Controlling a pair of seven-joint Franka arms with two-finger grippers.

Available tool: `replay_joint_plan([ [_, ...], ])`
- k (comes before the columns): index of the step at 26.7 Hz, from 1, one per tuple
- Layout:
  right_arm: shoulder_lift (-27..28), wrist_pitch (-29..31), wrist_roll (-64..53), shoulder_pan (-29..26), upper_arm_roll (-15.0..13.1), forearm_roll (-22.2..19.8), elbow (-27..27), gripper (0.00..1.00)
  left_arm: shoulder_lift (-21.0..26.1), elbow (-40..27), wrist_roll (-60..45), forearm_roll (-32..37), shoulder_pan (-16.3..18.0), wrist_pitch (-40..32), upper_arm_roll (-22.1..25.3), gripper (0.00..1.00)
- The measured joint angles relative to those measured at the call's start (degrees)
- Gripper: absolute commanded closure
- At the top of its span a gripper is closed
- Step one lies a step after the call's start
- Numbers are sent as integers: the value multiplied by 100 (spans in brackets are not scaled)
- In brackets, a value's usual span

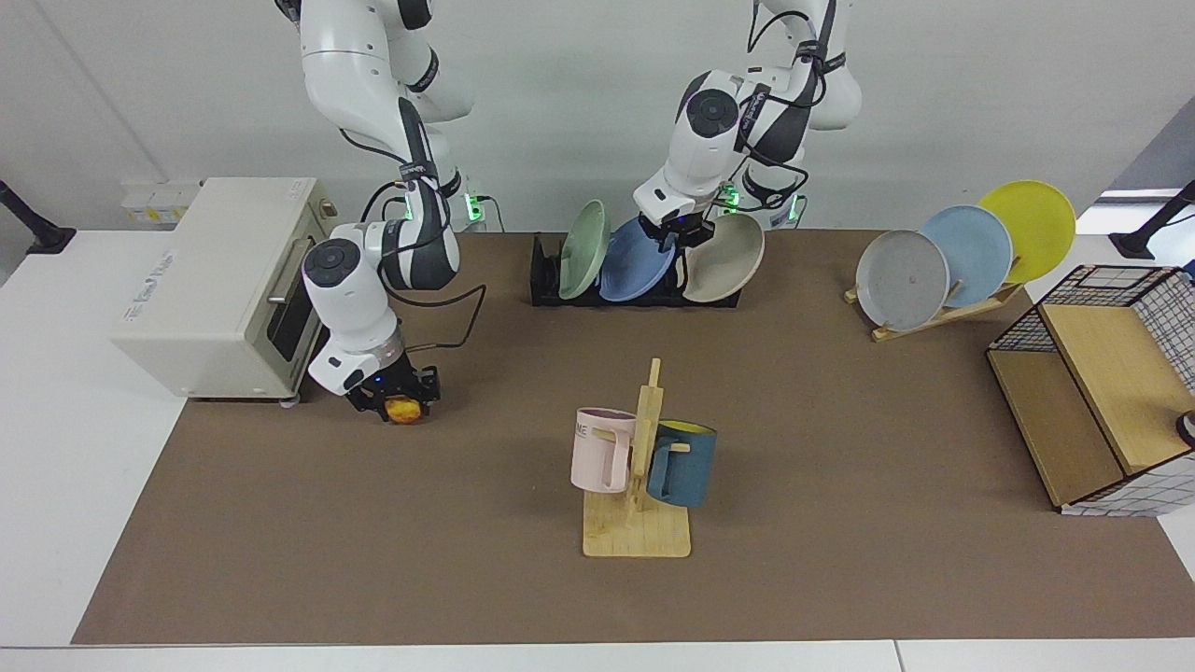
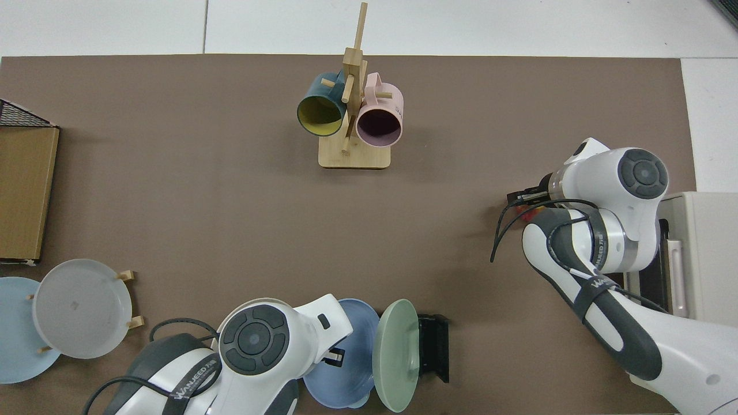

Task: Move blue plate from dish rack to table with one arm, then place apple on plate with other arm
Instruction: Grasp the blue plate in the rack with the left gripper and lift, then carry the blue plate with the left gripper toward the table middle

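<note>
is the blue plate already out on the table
No, the blue plate stands in the dish rack between two other plates.

Blue plate: cornflower blue, on edge and tilted in the dish rack, between a green and a beige plate; my left end effector is at its upper rim.
Dish rack: low, black, slotted, at the mat's far edge.
Apple: small, red-yellow, on the bench, between the fingers of my right end effector.
</note>
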Motion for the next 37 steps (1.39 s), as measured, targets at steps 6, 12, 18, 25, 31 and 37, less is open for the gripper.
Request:
replay_joint_plan([
  [6,8,-18,-9,3,6,0,199,100,-115,112,-4,-67,52,-174,110,100],
  [12,-26,-649,-11,3,3,-17,877,100,-163,467,20,-10,504,-760,125,100],
  [18,-150,-1335,-12,-1,-41,-39,1474,100,-149,971,112,96,1142,-975,145,100],
  [25,-291,-1474,-302,-42,-100,-165,1539,100,224,1485,361,-24,1588,-605,161,100],
  [31,-465,-1656,-672,-206,-150,-271,1551,100,938,1957,586,-565,1892,-14,168,100],
  [37,-650,-1999,-780,-324,-145,-263,1533,100,1769,1995,1000,-1645,2042,805,144,100],
])
